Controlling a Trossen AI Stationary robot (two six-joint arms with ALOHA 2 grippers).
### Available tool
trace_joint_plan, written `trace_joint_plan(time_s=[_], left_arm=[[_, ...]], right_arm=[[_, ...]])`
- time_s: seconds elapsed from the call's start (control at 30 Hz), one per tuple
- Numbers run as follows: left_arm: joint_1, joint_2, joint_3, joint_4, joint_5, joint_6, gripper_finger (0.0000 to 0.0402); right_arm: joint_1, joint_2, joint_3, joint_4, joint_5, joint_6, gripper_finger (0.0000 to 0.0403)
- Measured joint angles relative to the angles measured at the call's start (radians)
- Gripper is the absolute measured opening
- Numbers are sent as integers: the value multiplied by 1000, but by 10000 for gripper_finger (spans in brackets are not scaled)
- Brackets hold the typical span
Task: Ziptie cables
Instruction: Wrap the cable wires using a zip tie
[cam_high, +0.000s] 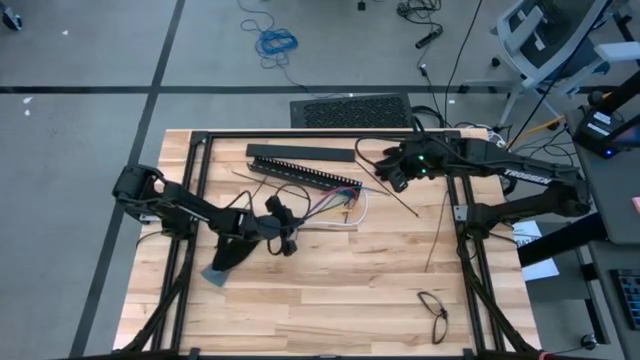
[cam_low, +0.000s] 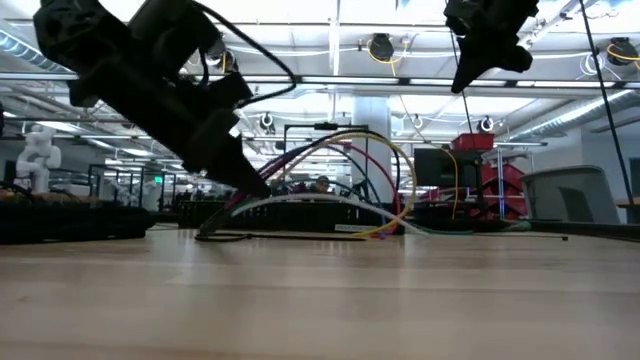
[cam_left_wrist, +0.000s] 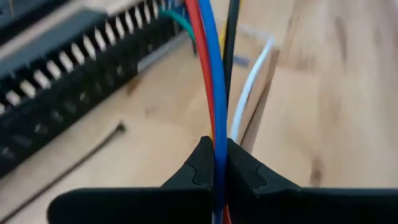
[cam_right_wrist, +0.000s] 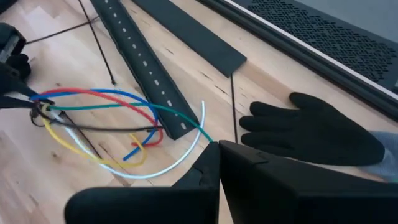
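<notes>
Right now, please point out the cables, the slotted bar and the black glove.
cables (cam_right_wrist: 112, 109): right wrist view, on the green wire's arc.
slotted bar (cam_right_wrist: 140, 59): right wrist view, on its middle.
black glove (cam_right_wrist: 317, 134): right wrist view, on the palm.

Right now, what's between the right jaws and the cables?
In the right wrist view, nothing stands between the right gripper and the cables; some wires pass over the slotted bar.

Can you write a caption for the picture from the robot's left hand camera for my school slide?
The left gripper pinches the bundled cables between its fingers beside the slotted bar.
</notes>
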Motion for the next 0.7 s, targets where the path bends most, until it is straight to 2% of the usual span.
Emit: trace_joint_plan(time_s=[0.13, 0.2, 0.37, 0.7], left_arm=[[1, -23, -1, -5, -104, -48, 7], [14, -29, 1, 41, -118, -54, 7], [29, -11, 0, 28, -82, -107, 10], [29, -11, -1, 24, 3, -64, 12]], right_arm=[[0, 1, 0, -2, 0, -2, 0], [-1, 1, 0, -1, 0, -7, 0], [-1, 1, 0, -1, 0, -9, 0], [-1, 1, 0, -2, 1, -41, 0]])
